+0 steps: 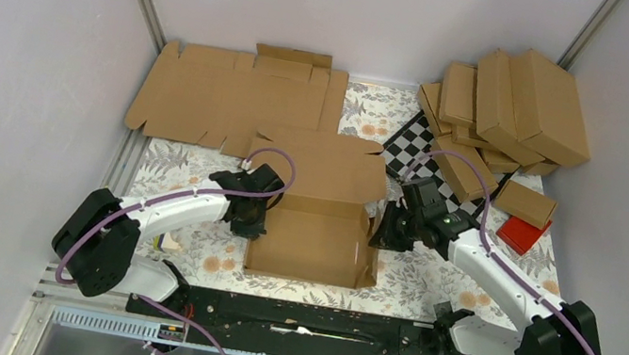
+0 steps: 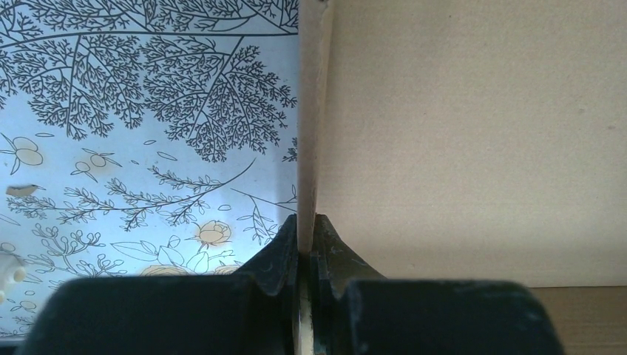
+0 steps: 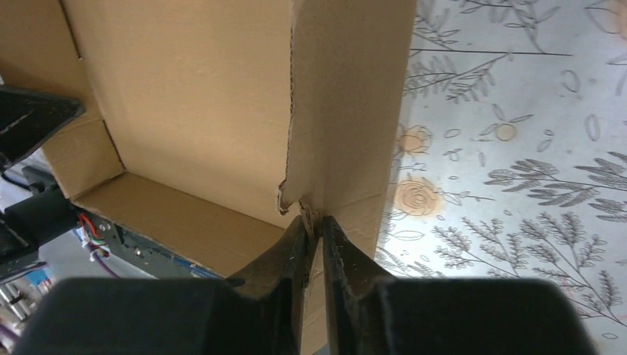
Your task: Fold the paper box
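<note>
The paper box point(image 1: 313, 235) sits half-folded on the bench point(image 1: 427, 286); the left hand point(image 2: 305, 225) is clamped on its left wall; the right hand point(image 3: 313, 225) pinches its right wall, fingers nearly together.

My left arm point(image 1: 182, 206) and right arm point(image 1: 496, 268) are white shells between bulky black joint housings, each trailed by a looping purple cable point(image 1: 271, 154). My fingers point(image 2: 281, 255) are scuffed matte black wedges. A green spot point(image 1: 449, 220), perhaps a light, marks my right wrist.
</note>
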{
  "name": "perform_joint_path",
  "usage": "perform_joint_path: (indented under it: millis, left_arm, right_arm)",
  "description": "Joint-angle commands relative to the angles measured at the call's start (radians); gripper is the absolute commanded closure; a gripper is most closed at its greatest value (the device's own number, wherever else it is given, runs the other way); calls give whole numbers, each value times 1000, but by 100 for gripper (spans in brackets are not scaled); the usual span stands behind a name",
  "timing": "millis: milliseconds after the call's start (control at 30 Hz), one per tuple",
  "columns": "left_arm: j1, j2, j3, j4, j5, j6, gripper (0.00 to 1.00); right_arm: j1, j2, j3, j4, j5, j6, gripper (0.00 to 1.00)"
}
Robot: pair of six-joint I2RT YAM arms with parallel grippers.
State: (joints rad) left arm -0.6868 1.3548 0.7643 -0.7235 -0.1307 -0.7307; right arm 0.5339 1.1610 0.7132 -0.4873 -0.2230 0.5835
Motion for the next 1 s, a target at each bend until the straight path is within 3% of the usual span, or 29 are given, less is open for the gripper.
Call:
perform_joint_path:
  millis: [0, 100, 233, 300, 767, 967]
  left_arm:
    - [-25, 0, 36, 98, 54, -30, 100]
    - [-24, -2, 37, 99, 54, -30, 100]
    - [-25, -6, 33, 98, 55, -29, 100]
    - [-25, -9, 32, 97, 55, -27, 100]
    - [-25, -22, 21, 99, 57, -29, 100]
    - [-25, -23, 23, 99, 54, -36, 100]
  right_arm:
    - [52, 48, 65, 83, -97, 41, 80]
    - [57, 67, 64, 104, -125, 40, 73]
    - [58, 65, 44, 139, -153, 37, 50]
    - [56, 59, 27, 156, -162, 34, 45]
    - [56, 138, -77, 242, -144, 48, 43]
    - [89, 203, -9, 142, -40, 24, 45]
